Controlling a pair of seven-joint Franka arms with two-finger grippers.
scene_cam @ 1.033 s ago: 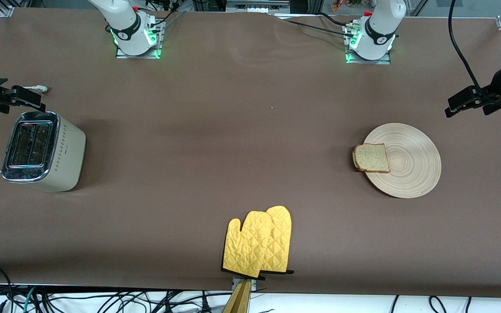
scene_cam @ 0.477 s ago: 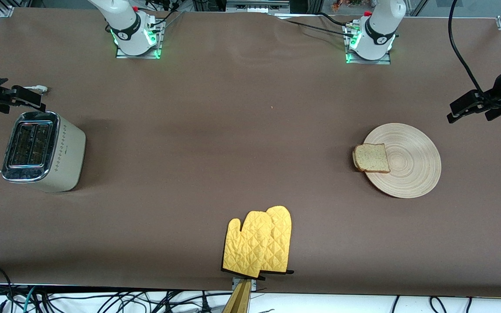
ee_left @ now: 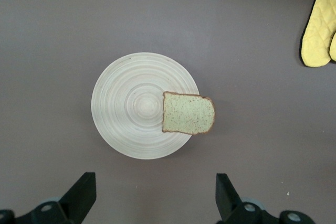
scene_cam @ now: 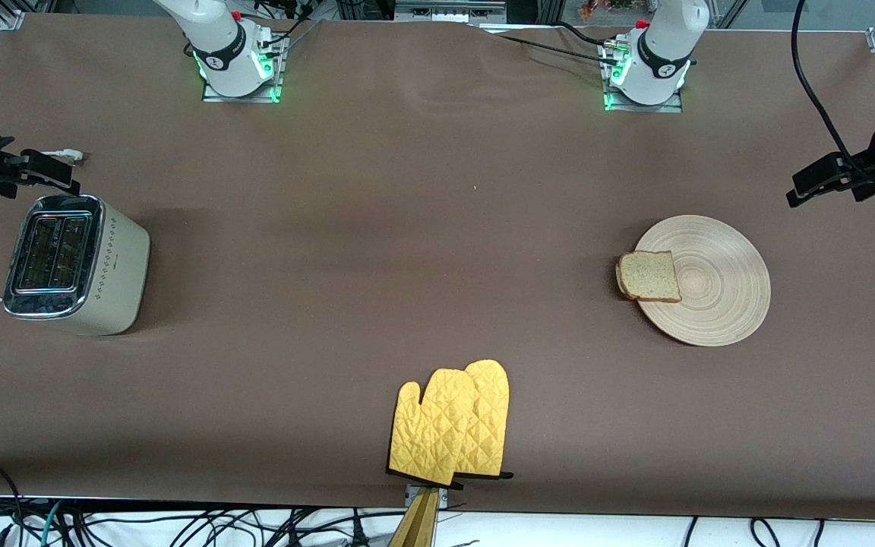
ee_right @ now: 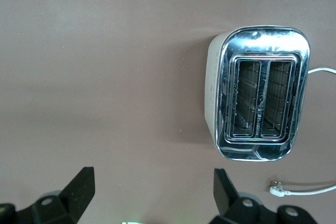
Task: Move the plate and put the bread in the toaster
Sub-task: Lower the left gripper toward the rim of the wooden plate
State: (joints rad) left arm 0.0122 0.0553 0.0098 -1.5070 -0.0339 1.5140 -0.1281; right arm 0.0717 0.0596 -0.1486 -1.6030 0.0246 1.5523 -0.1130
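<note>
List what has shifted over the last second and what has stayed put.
Only the left pincer moved: it drifted slightly toward the table's edge at the left arm's end, open and empty. The right pincer waits open beside the toaster. Bread, plate and oven mitts kept their places.

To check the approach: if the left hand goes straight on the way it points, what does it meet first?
Probably the plate, which lies between the open fingers of the left hand; depth is unclear.
</note>
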